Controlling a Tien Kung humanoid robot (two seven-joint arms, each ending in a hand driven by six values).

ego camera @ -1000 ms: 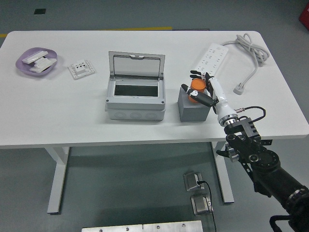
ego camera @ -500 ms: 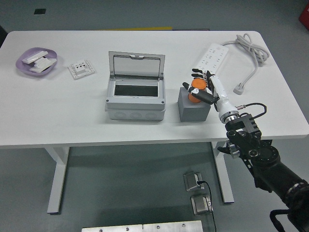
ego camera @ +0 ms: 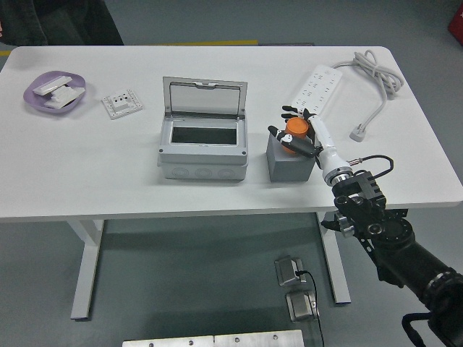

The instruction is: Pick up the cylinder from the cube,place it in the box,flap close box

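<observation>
An orange cylinder (ego camera: 294, 131) sits at the top of a grey cube (ego camera: 289, 161) right of centre on the white table. My right hand (ego camera: 296, 134) reaches in from the lower right and its fingers are open around the cylinder, just above the cube's top. A grey box (ego camera: 203, 146) stands left of the cube with its lid (ego camera: 205, 97) flipped up and open, its inside dark and empty. My left arm is out of view.
A white power strip (ego camera: 316, 88) with a coiled cable (ego camera: 376, 79) lies behind the cube at the right. A purple dish (ego camera: 55, 92) with white parts and a white socket plate (ego camera: 121, 103) lie at the far left. A dark figure (ego camera: 65, 22) stands at the top left.
My right hand has shifted slightly left with its fingers open around the cylinder. A dark figure has come into view at the table's far left corner.
</observation>
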